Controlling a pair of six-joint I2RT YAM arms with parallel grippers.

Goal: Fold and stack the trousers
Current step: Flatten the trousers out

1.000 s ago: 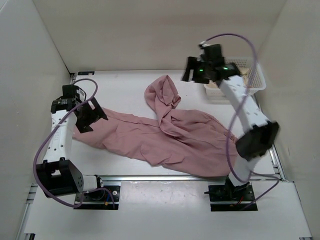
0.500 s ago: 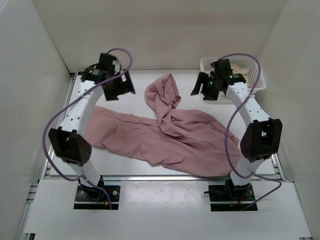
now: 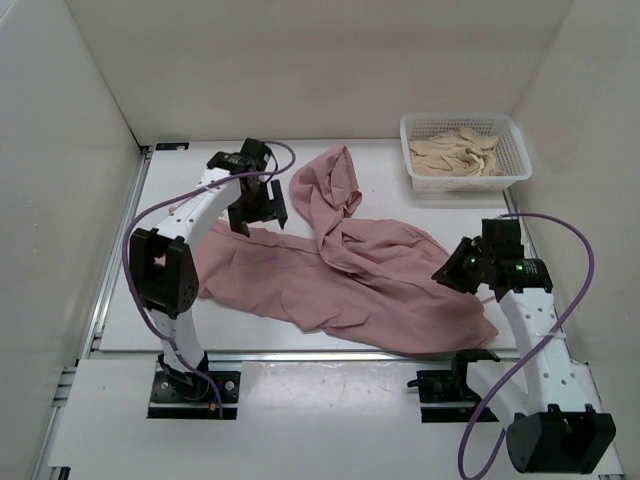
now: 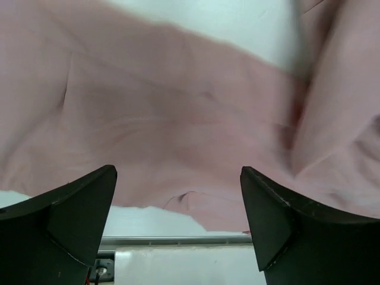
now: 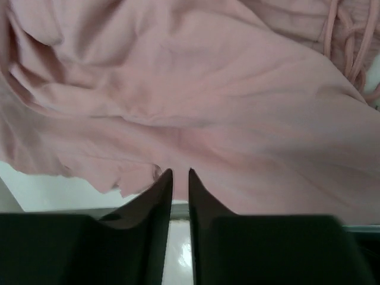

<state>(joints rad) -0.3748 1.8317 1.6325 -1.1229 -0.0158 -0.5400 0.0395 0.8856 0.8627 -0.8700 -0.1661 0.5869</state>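
The dusty-pink trousers (image 3: 340, 270) lie crumpled across the middle of the table, one leg running left and a bunched part reaching toward the back. My left gripper (image 3: 262, 210) hovers over the left leg near its far edge. In the left wrist view that gripper (image 4: 178, 171) is wide open and empty, with the trousers (image 4: 178, 107) spread beneath. My right gripper (image 3: 453, 272) hangs over the trousers' right end. Its fingers (image 5: 180, 172) stand almost together with only a thin slit, nothing between them, above the trousers (image 5: 196, 89).
A white basket (image 3: 520, 152) with beige cloth pieces stands at the back right corner. White walls close in the table on three sides. A metal rail (image 3: 320, 352) runs along the near edge. A pink drawstring (image 5: 350, 41) lies on the fabric.
The left arm swung from the left side round the back to above the trousers' left leg. The right arm came back from the basket to the trousers' right end, and its jaws closed in.
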